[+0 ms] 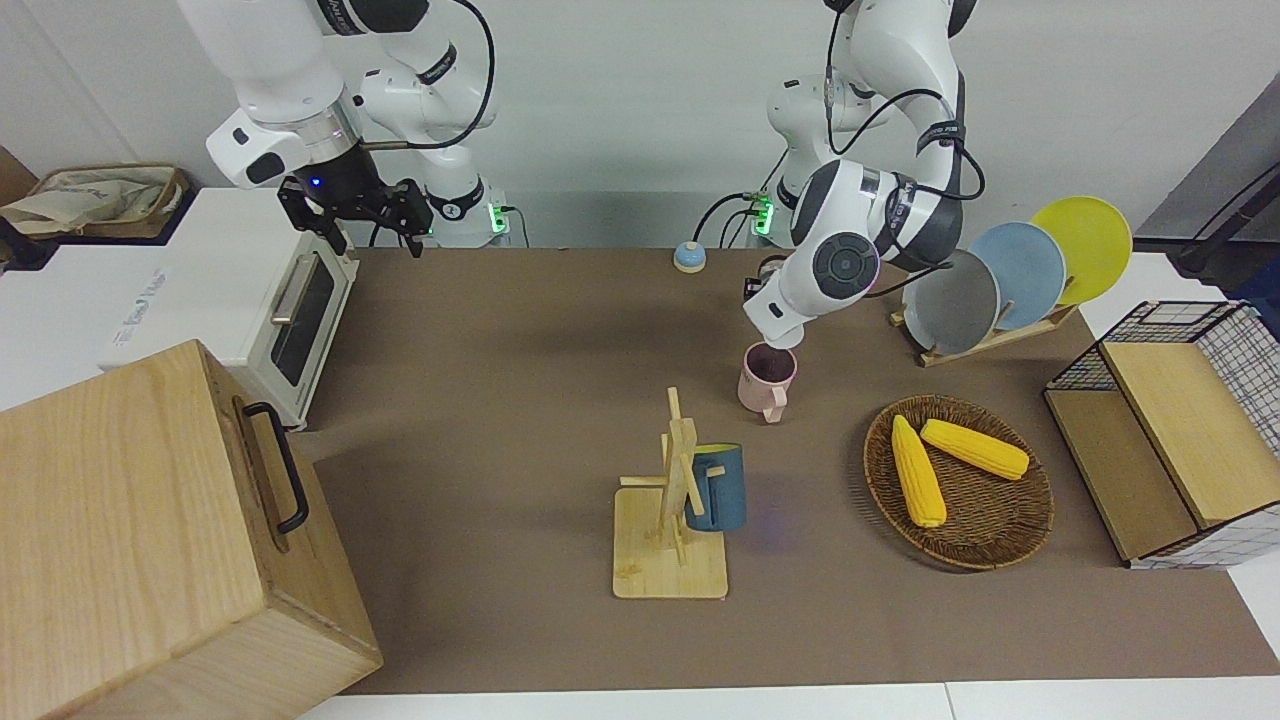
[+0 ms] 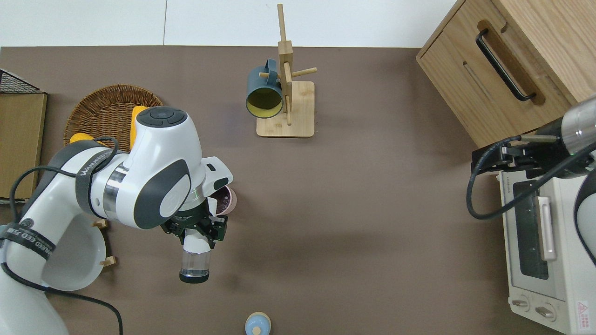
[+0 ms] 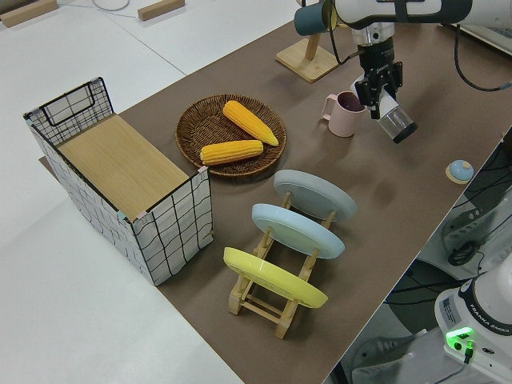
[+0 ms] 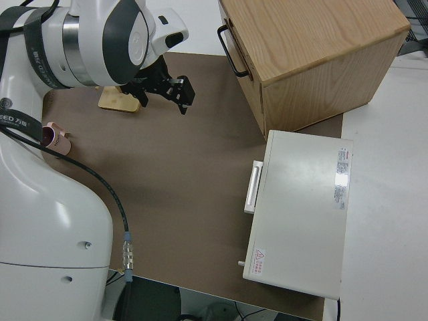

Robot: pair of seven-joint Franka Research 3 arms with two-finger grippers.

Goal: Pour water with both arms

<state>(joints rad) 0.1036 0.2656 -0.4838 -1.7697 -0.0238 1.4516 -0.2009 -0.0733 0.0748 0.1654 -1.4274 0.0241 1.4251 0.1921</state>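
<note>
My left gripper (image 2: 195, 231) is shut on a white-and-clear container (image 2: 194, 263) with a dark base. The container lies tipped almost level, its base end pointing toward the robots. A pink mug (image 2: 227, 200) stands upright on the brown mat, right beside the gripper and slightly farther from the robots. In the left side view the container (image 3: 395, 122) slants beside the mug (image 3: 343, 114), whose inside looks dark. The container's mouth is hidden under the gripper. My right arm is parked, its gripper (image 1: 357, 212) open and holding nothing.
A wooden mug rack (image 1: 672, 540) carries a blue mug (image 1: 716, 488). A wicker basket (image 1: 1000, 555) holds two corn cobs. A plate rack (image 1: 1000, 290), a wire basket (image 1: 1180, 440), a toaster oven (image 1: 290, 320), a wooden box (image 1: 150, 520) and a small blue knob (image 1: 688, 257) ring the mat.
</note>
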